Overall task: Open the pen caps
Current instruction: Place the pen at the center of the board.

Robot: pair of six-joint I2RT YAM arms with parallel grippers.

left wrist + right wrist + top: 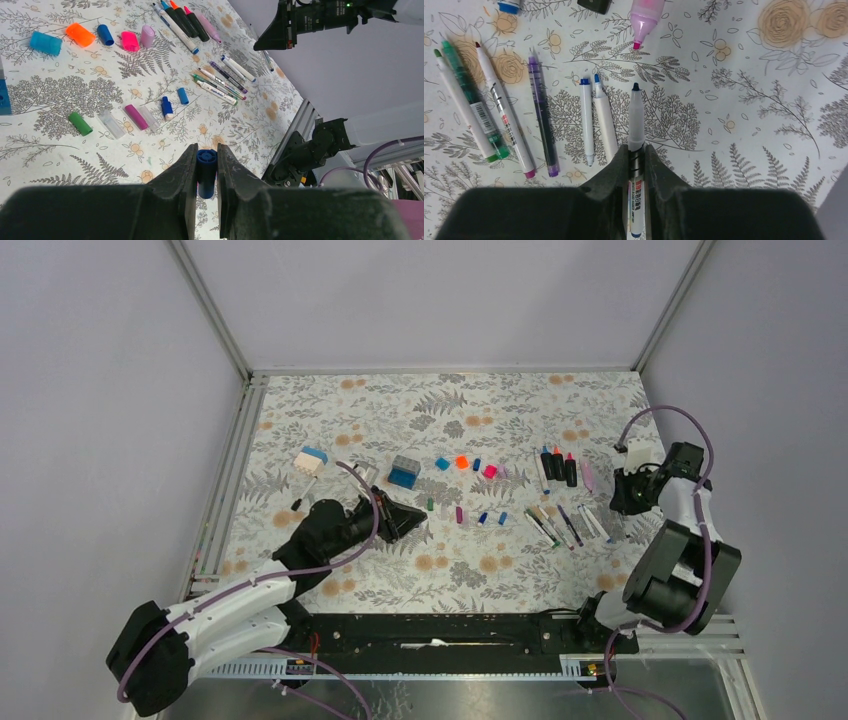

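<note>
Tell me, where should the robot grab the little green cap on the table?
Probably across the middle of the small green plastic cap, from straight above: it lies flat, a short cylinder, long sides free, apart from the clear plastic cap.

a: where could your claws pass?
b: the far strip of the table (450, 400), behind the loose caps (80, 34), is bare, and so is the near strip just before my bases.
a: what's in the way?
b: ahead of my left claw (206, 155) lie two rows of those caps and a blue-and-grey block (404, 472). on one side of my right claw (636, 150), pens (541, 115) lie side by side with narrow gaps; on its other side, bare table.
</note>
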